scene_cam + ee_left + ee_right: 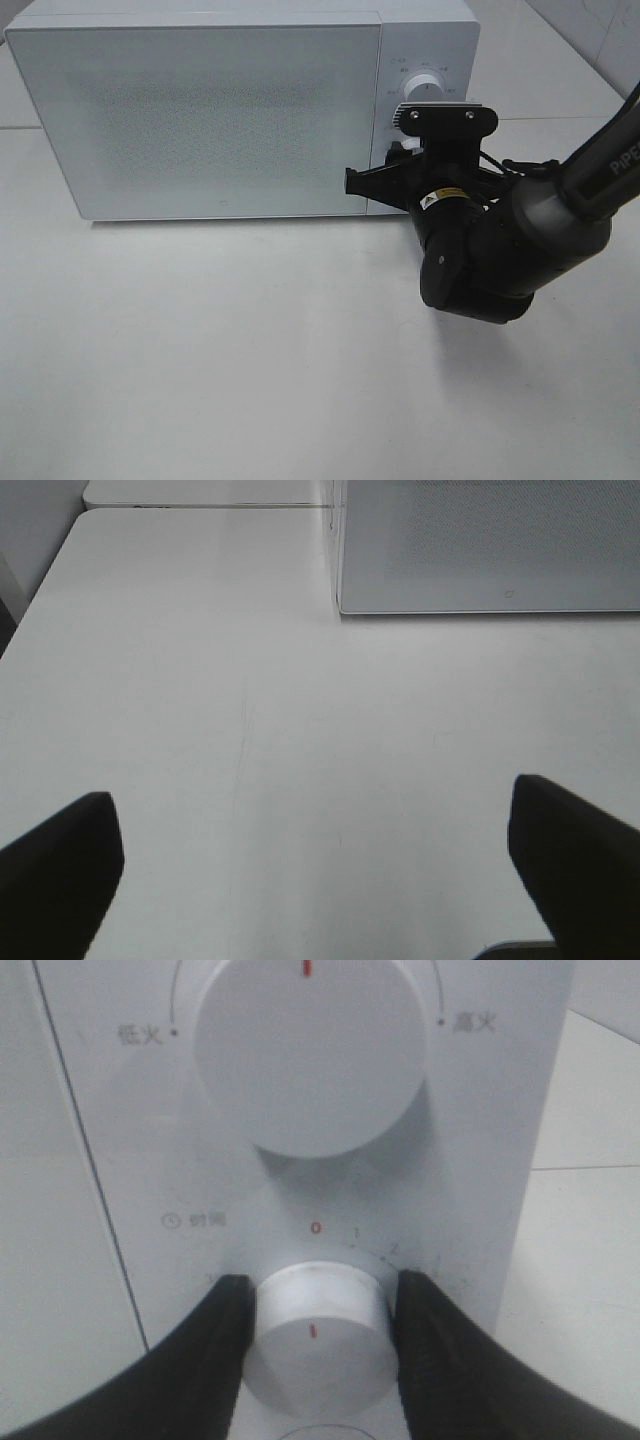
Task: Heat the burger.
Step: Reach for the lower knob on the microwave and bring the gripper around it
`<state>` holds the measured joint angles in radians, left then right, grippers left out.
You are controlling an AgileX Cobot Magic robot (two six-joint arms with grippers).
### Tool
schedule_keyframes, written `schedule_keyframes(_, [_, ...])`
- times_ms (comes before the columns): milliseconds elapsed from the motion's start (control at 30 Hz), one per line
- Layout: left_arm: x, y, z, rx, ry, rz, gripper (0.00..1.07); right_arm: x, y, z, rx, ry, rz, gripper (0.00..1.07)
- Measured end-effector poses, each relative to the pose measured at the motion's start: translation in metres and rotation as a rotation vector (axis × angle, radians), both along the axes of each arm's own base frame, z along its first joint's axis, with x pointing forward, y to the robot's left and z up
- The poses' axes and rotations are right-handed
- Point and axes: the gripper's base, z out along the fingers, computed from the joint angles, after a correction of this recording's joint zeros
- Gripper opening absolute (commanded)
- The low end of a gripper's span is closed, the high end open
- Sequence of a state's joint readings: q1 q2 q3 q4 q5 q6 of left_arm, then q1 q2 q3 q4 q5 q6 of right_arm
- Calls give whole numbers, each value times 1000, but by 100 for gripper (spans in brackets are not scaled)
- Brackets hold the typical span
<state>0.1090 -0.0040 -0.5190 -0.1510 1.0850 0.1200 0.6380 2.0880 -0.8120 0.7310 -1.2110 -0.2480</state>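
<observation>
On white tabletop (250, 350), closed microwave (200, 110), right tool (325, 1295) clasping lower dial (315, 1350)

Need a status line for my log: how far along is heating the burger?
Not started yet: the microwave door is shut; the burger is out of sight. In hand: the right end effector grips the timer knob, its red mark at 0. The left end effector hangs open over the table. Left: turning the timer.
</observation>
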Motion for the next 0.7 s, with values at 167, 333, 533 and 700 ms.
schedule_keyframes(167, [0, 0, 0, 0, 0, 0, 100, 0, 0, 0, 8, -1, -2, 0])
schedule_keyframes(333, [0, 0, 0, 0, 0, 0, 100, 0, 0, 0, 9, -1, -3, 0])
schedule_keyframes(533, [0, 0, 0, 0, 0, 0, 100, 0, 0, 0, 72, -3, -16, 0])
schedule_keyframes(700, [0, 0, 0, 0, 0, 0, 100, 0, -1, -1, 148, -3, -32, 0])
